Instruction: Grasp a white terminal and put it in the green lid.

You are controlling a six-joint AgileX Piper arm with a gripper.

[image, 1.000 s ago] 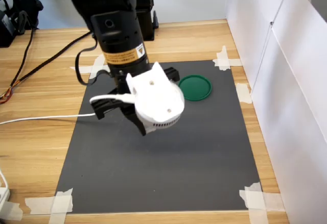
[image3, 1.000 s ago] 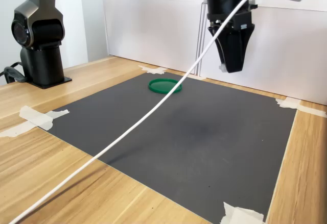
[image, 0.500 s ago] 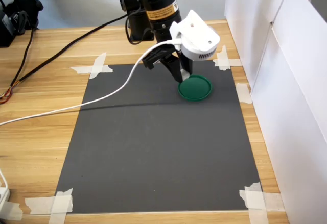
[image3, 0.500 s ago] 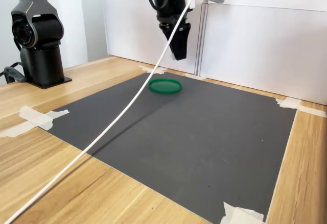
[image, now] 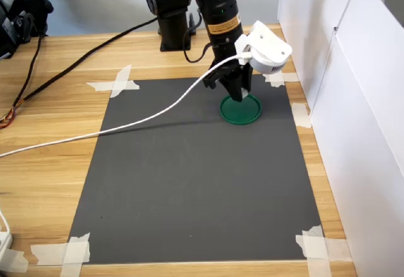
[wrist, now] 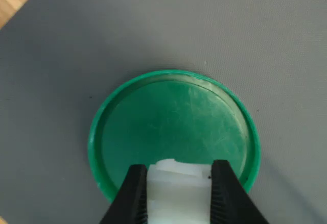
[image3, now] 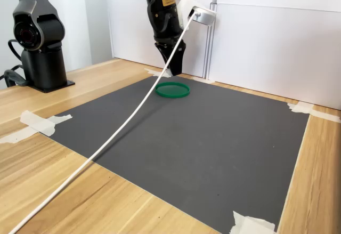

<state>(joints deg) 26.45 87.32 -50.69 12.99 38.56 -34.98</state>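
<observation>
Since prev. frame, my gripper point(wrist: 174, 193) has dropped closer over the green lid point(image: 240, 109), which sits on the dark mat point(image: 189, 182) near its far edge. Fingers point(wrist: 134, 193) pinch the white terminal point(wrist: 176, 191), held just above lid's rim.

This looks like a robot test bench in a lab. A pale wooden tabletop point(image: 57, 163) carries a dark grey mat point(image: 196, 182) fixed down at its corners with strips of white tape point(image: 117, 81). Plain white panels point(image3: 266, 47) wall in the work area. A robot arm point(image: 218, 12) stands at the far edge, a second arm's black base point(image3: 40, 37) is beside it, and cables point(image: 57, 75) trail across the wood.
</observation>
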